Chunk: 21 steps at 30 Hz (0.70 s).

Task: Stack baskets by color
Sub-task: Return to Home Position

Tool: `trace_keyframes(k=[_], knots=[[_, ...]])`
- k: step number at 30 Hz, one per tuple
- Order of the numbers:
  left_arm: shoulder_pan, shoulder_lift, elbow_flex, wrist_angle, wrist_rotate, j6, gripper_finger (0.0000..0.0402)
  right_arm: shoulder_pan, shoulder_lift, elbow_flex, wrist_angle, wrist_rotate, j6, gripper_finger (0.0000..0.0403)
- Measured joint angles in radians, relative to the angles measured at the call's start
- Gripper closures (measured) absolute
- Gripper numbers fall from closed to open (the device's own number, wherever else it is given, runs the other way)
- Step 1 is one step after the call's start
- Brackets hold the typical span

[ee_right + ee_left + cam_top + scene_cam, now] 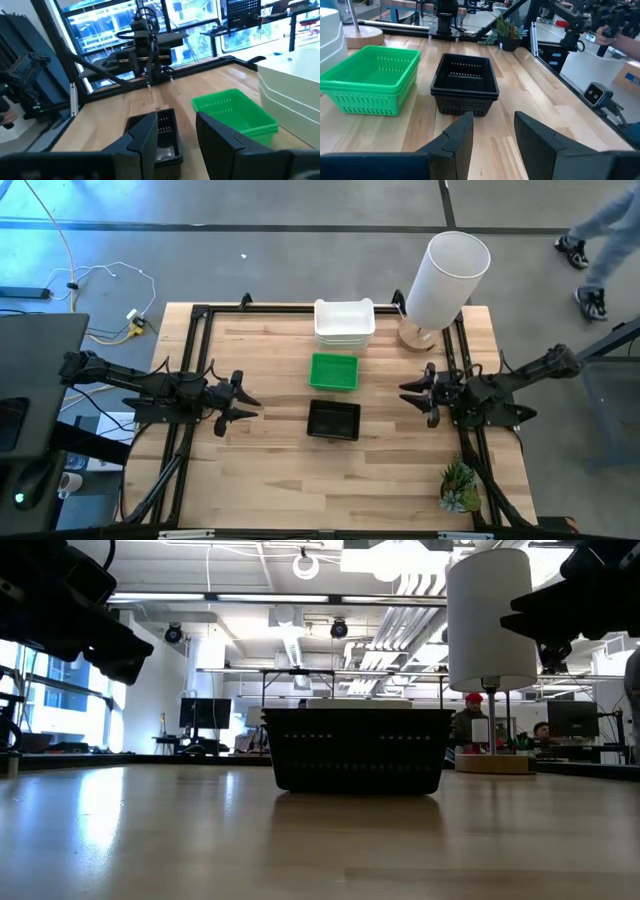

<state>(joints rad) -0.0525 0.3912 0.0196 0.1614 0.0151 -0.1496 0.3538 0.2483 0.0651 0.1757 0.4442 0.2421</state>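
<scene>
The black baskets are sitting ahead of both the left gripper and right gripper, fingers gaping open, holding nothing.

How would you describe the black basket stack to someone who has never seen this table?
Find the tall white cylinder at one corner of the wooden table. Beside it begins a row of three basket stacks across the table: white baskets, then green baskets, then black baskets. The black stack is farthest from the cylinder and the only dark one, with slotted sides.
</scene>
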Motion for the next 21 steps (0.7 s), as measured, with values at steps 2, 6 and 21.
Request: trace_keyframes(k=[2,6,21], knots=[[0.000,0.000,0.000,0.000,0.000,0.022,0.0271,0.000,-0.021,-0.011,-0.011,0.019,0.001,0.0279],[0.000,0.000,0.000,0.000,0.000,0.030,0.0271,0.000,-0.066,-0.016,-0.065,0.023,-0.007,0.0279],[0.000,0.000,0.000,-0.007,-0.007,0.031,0.0271,0.000,-0.209,-0.014,-0.230,0.155,-0.037,0.0279]])
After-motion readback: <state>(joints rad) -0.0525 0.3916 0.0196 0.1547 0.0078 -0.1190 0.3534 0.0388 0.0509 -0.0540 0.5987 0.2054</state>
